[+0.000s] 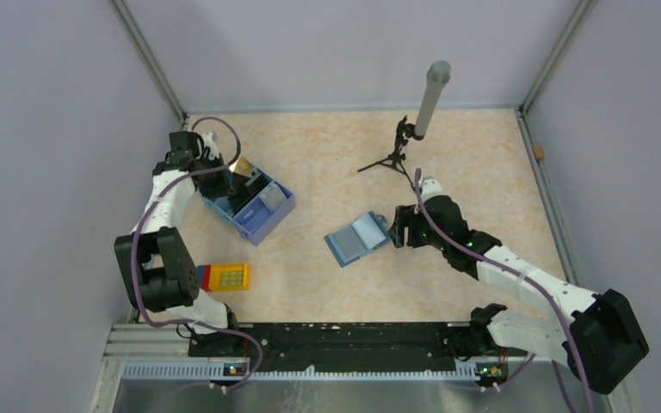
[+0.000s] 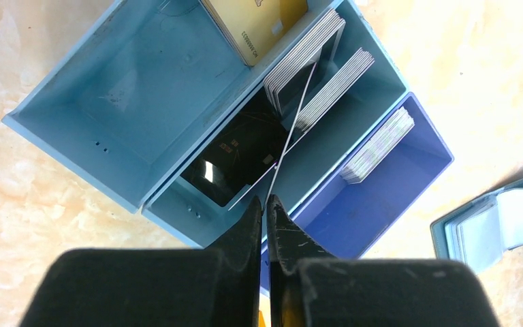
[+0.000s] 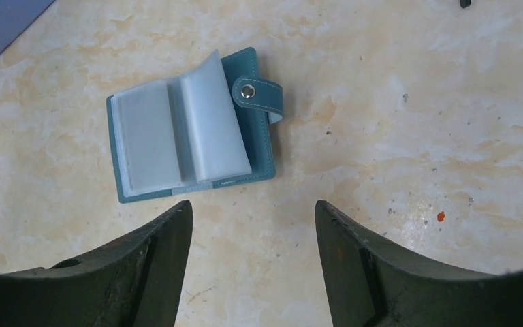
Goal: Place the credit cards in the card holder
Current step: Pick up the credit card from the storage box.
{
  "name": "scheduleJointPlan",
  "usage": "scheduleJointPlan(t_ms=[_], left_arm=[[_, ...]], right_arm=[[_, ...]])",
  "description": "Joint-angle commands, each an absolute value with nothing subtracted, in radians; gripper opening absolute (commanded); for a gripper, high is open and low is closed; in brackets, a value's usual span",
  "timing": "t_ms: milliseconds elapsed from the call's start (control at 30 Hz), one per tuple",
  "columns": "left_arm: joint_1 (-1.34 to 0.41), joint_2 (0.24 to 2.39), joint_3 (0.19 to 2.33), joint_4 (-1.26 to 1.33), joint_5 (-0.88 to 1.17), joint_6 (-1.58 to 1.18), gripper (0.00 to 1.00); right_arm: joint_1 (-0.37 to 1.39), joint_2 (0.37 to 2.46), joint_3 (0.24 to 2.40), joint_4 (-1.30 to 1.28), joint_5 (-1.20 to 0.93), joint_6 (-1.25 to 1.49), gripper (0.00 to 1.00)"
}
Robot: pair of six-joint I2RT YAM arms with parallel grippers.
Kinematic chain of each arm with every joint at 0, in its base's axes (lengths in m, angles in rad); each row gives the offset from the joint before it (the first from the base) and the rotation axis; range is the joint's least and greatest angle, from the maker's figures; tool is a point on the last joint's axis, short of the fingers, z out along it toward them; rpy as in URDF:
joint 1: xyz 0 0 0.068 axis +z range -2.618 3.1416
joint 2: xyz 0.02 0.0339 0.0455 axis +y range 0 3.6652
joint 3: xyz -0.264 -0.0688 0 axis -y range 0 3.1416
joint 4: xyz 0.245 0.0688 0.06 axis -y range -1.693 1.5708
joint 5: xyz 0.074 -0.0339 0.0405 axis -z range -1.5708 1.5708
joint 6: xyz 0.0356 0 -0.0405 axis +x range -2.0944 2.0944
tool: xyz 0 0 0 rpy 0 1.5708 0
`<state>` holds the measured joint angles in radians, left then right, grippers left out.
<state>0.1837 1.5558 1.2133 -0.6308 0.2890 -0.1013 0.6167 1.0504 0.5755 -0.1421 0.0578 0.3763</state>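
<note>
Top cam: high behind my bases, looks down, far, whole table. Left wrist cam: close, looks down past my left claw (image 2: pixel 266 201) at tray box (image 2: pixel 150 82) just ahead. Right wrist cam: close, looks down past my right claw (image 3: pixel 253 208) at card holder (image 3: pixel 177 136) ahead. All three share card holder.

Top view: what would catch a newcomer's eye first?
A blue partitioned box at the left, where the left pincer pinches one thin card edge-on. Mid-table a teal card holder lies open, the right pincer spread wide just beside it.
</note>
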Motion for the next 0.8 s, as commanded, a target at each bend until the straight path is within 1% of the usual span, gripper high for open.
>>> scheduleJointPlan(t_ms=[0, 133, 233, 267, 467, 533, 767], left_arm=[[0.188, 1.545, 1.209, -0.584, 0.291, -0.095, 0.03], [0.189, 1.557, 1.203, -0.535, 0.355, -0.097, 0.05], [0.189, 1.568, 1.208, -0.522, 0.373, -0.098, 0.00], [0.189, 1.562, 1.209, -0.529, 0.359, -0.099, 0.00], [0.190, 1.387, 1.093, -0.439, 0.281, -0.131, 0.00], [0.190, 1.347, 1.073, -0.430, 0.283, -0.143, 0.00], [0.203, 1.277, 1.051, -0.450, 0.259, -0.180, 0.00]], right_arm=[[0.606, 1.054, 0.605, -0.105, 0.047, 0.379, 0.65], [0.606, 1.057, 0.602, -0.096, 0.038, 0.379, 0.65], [0.606, 1.060, 0.601, -0.092, 0.033, 0.379, 0.65], [0.606, 1.061, 0.601, -0.095, 0.034, 0.379, 0.65], [0.606, 1.052, 0.610, -0.106, 0.033, 0.371, 0.65], [0.606, 1.052, 0.614, -0.110, 0.032, 0.369, 0.65], [0.606, 1.067, 0.625, -0.107, 0.015, 0.372, 0.65]])
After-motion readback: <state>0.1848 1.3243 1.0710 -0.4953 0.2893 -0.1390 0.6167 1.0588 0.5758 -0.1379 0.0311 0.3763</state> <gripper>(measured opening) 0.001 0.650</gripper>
